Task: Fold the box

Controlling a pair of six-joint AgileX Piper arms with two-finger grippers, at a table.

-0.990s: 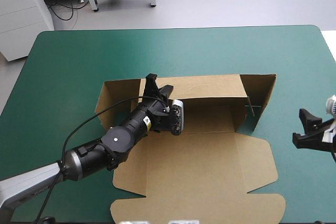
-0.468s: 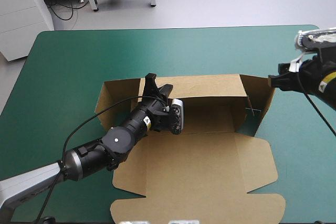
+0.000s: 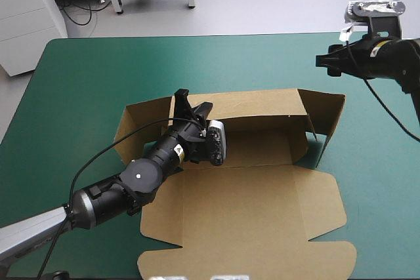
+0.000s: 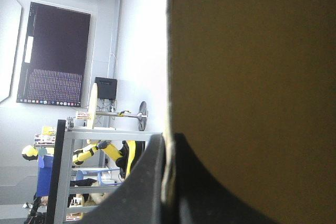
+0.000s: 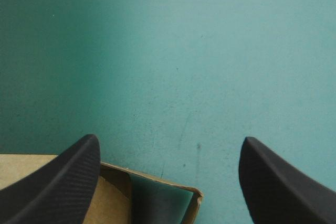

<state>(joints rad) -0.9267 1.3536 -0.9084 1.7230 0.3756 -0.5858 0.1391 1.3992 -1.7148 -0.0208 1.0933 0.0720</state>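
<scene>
The brown box (image 3: 249, 195) lies open in the middle of the table, its back wall (image 3: 256, 106) raised, both end flaps standing and its lid flat toward the near edge. My left gripper (image 3: 187, 104) is at the back wall's left end, shut on the board's top edge. In the left wrist view the box (image 4: 252, 77) fills one side, and the left gripper (image 4: 167, 145) pinches the sheet between its black fingers. My right gripper (image 3: 323, 61) hovers open beyond the box's far right corner. In the right wrist view that gripper (image 5: 169, 139) has the box corner (image 5: 113, 195) just under it.
The teal-green cover (image 3: 98, 70) runs wide beyond the back wall and to both sides of the box. The lid's front flap (image 3: 249, 260) reaches almost to the table's near edge.
My right arm moved in from the table's right edge and swung toward the far side, past the box's right corner. The left gripper shifted slightly left, and the left end flap tilted up.
</scene>
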